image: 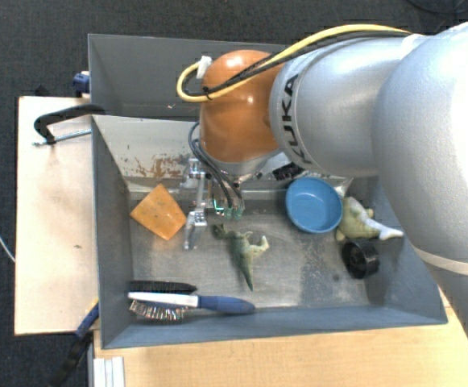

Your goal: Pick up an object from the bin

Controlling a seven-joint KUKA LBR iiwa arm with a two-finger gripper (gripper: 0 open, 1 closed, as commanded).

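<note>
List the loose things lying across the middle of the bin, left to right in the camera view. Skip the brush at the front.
Orange wedge → green toy dinosaur → blue bowl → pale toy dinosaur

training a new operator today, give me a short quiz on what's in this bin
1. True or false: the brush lies along the near wall of the bin, at the view's bottom.
2. What lies just left of the gripper in the view? A) an orange wedge B) a red ball C) a spoon
3. Fill in: the green toy just below and right of the gripper is a ____.
Key: 1 true; 2 A; 3 dinosaur.
</note>
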